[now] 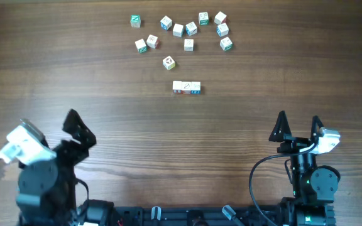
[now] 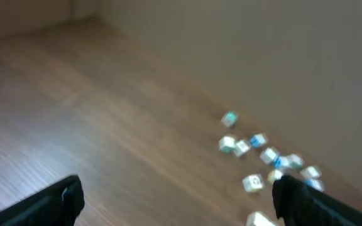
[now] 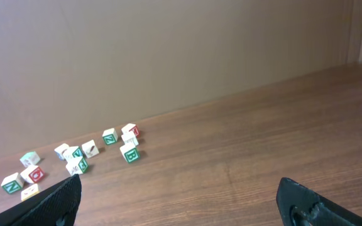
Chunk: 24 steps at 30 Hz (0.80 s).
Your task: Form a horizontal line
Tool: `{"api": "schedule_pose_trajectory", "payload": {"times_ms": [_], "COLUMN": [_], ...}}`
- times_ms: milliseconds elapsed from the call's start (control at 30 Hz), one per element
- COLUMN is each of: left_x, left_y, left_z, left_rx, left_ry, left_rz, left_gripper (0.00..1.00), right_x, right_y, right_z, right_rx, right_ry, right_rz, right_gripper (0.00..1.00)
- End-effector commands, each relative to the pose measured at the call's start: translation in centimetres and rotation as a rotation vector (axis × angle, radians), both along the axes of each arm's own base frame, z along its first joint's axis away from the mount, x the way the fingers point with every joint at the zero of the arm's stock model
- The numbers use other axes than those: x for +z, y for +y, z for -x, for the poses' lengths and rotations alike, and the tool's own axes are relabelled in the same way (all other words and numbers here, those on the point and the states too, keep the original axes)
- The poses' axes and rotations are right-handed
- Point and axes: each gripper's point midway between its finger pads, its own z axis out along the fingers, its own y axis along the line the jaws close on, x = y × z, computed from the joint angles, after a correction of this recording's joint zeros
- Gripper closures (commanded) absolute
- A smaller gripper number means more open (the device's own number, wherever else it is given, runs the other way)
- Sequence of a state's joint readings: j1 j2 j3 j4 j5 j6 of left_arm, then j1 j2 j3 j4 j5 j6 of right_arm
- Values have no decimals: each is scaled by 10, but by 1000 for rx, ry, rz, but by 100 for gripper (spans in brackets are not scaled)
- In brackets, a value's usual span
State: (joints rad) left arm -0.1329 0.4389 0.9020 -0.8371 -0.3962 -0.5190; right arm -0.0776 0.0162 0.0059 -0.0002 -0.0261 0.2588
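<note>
The horizontal line (image 1: 186, 88) is a short row of tiny white lettered cubes, touching edge to edge, at the table's middle. Several loose white cubes (image 1: 189, 28) lie scattered behind it; they also show blurred in the left wrist view (image 2: 266, 154) and sharp in the right wrist view (image 3: 80, 157). My left gripper (image 1: 75, 129) is open and empty at the front left, far from the row; its fingers frame bare wood (image 2: 178, 201). My right gripper (image 1: 298, 127) is open and empty at the front right (image 3: 178, 201).
The wooden table (image 1: 105, 94) stretches all round the cubes. A beige wall (image 3: 168, 56) stands behind the table's far edge. Black cables and arm bases (image 1: 269, 182) sit along the front edge.
</note>
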Motion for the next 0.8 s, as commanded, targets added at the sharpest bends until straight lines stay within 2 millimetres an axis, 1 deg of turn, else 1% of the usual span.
{"api": "schedule_pose_trajectory", "payload": {"times_ms": [0, 100, 300, 400, 433, 500, 567, 767], "left_x": [-28, -43, -58, -66, -69, -78, -88, -121], "left_y": [-17, -22, -25, -26, -28, -40, -45, -46], "left_z": [2, -2, -11, -20, -24, -33, -38, -44], "left_rx": [-142, -171, -194, -196, -212, -288, -315, -300], "left_ry": [-37, -75, -229, -314, -326, -348, -349, -283], "left_rz": [-50, -32, -29, -36, -50, -109, -126, -123], "left_gripper": [0, 0, 0, 0, 0, 0, 0, 0], "right_x": [3, 3, 3, 3, 3, 3, 3, 3], "right_y": [2, 2, 2, 2, 2, 2, 2, 2], "right_z": [1, 1, 1, 1, 1, 1, 1, 1], "right_rx": [12, 12, 12, 12, 12, 12, 12, 12], "right_ry": [-12, -12, -12, -12, -12, -12, -12, -12], "right_rz": [17, 17, 17, 17, 17, 17, 17, 17], "right_gripper": [0, 0, 0, 0, 0, 0, 0, 0]}}
